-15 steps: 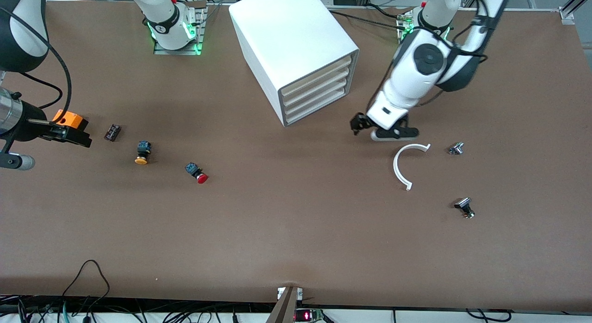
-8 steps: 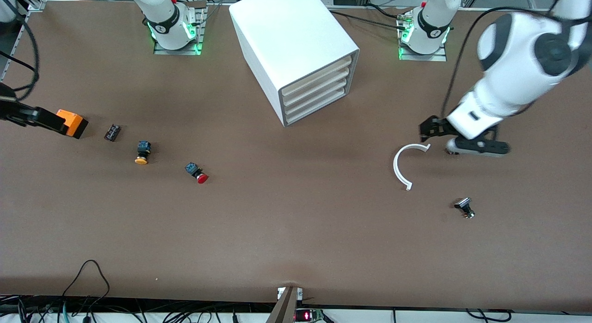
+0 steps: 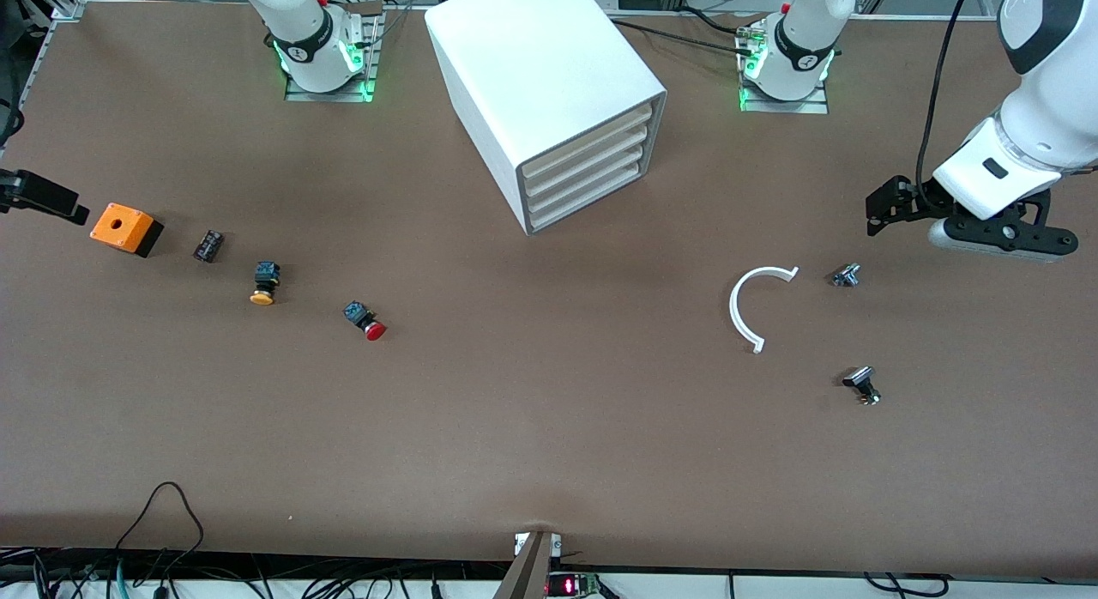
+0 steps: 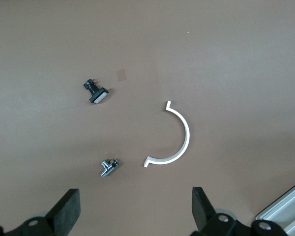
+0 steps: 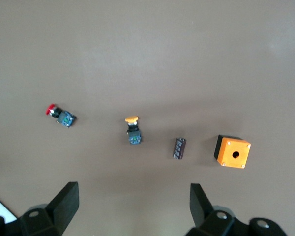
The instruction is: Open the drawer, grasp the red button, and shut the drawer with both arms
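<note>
We see a matte brown tabletop (image 3: 549,427) with a smooth white box cabinet (image 3: 540,75) sitting between the two arm bases, four shallow cream-fronted drawers stacked in its face, all pushed in. The task's drawer (image 3: 588,166) is one of those four, and we can't tell which.

The button (image 3: 367,320) lies on its side on the tabletop toward the right arm's end, nearer the camera than the cabinet: round glossy red cap, dark blue-black body. Beside it, closer to that end, there's one yellow button (image 3: 264,283), one small dark block (image 3: 208,245) and one orange box (image 3: 125,229) with a round hole on top. So two buttons in total.

Toward the left arm's end we count one thin white half-ring (image 3: 753,305), one shiny metal fitting (image 3: 846,275) and one black-capped part (image 3: 861,384).

The left arm comes in bent from above, wrist angled down, and its left tool (image 3: 892,206) hangs over bare tabletop near the metal fitting; its two blocky black fingers (image 4: 66,211) are spread wide with nothing between them. The right tool (image 3: 43,197) barely peeks in at the edge, just beside the orange box; its fingers (image 5: 64,204) are spread wide too, holding nothing, looking down on the row of four small parts.
</note>
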Controlling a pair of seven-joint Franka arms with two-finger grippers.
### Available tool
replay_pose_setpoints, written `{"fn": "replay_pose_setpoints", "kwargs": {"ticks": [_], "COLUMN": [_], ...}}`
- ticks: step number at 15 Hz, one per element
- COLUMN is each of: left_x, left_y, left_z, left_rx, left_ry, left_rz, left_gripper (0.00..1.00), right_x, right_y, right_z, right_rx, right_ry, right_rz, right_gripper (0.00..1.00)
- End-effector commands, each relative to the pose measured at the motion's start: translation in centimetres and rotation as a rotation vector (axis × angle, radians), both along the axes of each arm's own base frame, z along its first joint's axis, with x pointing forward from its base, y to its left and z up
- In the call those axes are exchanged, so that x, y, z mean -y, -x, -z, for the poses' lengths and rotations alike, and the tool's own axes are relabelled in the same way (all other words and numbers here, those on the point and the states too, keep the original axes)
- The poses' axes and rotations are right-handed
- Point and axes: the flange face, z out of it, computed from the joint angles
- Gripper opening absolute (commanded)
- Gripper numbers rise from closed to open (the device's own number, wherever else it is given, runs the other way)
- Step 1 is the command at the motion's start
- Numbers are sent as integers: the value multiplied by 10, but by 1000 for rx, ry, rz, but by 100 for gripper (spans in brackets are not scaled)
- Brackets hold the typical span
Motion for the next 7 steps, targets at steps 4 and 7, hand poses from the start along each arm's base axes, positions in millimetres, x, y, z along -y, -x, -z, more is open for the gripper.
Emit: {"fn": "replay_pose_setpoints", "kwargs": {"ticks": [4,7], "left_x": [-5,-15], "left_y": [2,0], "left_z": [-8,-6], "left_rx": [-23,-25], "left_ry": [-28,-23], "left_rz": [4,-15], "left_gripper": [100,100], "right_x": [-14,-28], "right_y": [4,5], "right_z": [14,15], "right_rx": [-40,-42], "right_ry": [3,6], "right_rz": [-44,-67], "right_gripper": [100,100]}}
